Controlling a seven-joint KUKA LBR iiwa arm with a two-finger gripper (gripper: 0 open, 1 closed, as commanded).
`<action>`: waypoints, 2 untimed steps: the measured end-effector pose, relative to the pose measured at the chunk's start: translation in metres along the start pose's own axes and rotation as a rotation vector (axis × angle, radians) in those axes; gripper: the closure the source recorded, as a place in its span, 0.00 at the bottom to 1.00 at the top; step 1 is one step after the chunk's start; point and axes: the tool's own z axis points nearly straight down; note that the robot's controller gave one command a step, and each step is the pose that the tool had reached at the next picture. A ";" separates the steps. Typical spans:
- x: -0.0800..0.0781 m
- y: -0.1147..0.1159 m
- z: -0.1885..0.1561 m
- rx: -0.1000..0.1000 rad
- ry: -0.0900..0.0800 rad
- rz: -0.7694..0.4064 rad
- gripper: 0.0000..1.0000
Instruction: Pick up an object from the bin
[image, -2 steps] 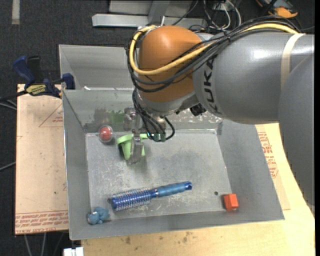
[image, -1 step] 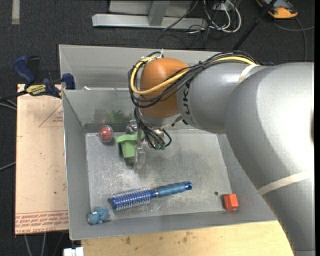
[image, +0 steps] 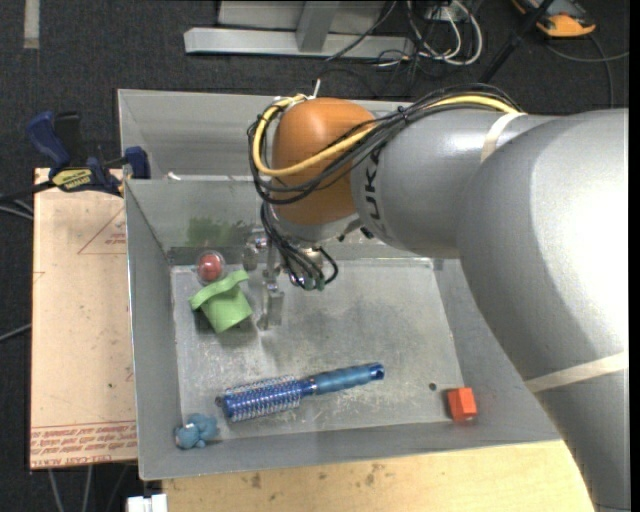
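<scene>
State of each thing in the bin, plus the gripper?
gripper: down in the bin, beside the green cup.
green cup: tipped on its side, left of floor.
red ball: loose, just behind the cup.
blue brush: lying flat, handle pointing right.
blue toy: loose, front-left corner.
orange block: front right, alone.

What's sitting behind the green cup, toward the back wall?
A small red ball lies just behind the green cup, near the back-left corner of the bin. The gripper stands at the cup's right, and the floor beneath it is bare.
</scene>
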 end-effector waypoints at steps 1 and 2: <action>0.010 0.063 0.002 -0.001 0.002 -0.366 0.00; 0.064 0.105 0.034 0.000 0.010 -0.405 0.00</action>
